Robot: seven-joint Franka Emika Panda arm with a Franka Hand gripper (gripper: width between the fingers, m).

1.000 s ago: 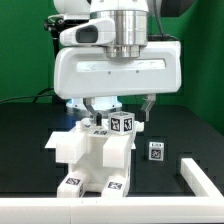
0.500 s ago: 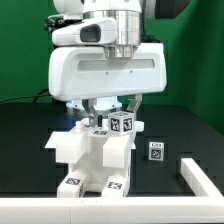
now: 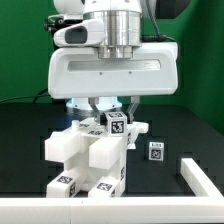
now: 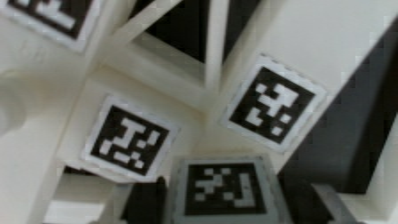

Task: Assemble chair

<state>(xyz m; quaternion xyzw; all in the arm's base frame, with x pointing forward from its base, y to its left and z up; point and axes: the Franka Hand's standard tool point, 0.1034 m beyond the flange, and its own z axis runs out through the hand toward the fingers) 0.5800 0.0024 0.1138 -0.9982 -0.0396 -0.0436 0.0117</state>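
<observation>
Chair (image 3: 88, 165): part-built, on black table (image 3: 25, 150) beneath gripper (image 3: 115, 108). Jaws astride tagged top piece (image 3: 117, 124); pinching it. Step apparently: seizing that piece. Next: turn it to screw it on.

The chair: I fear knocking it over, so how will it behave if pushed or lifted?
The chair looks stiff: chunky white blocks, nothing floppy. It likely slides rather than rolls, resting on flat faces on the black table. Pushed high, near its tagged top piece, it might tip.
</observation>
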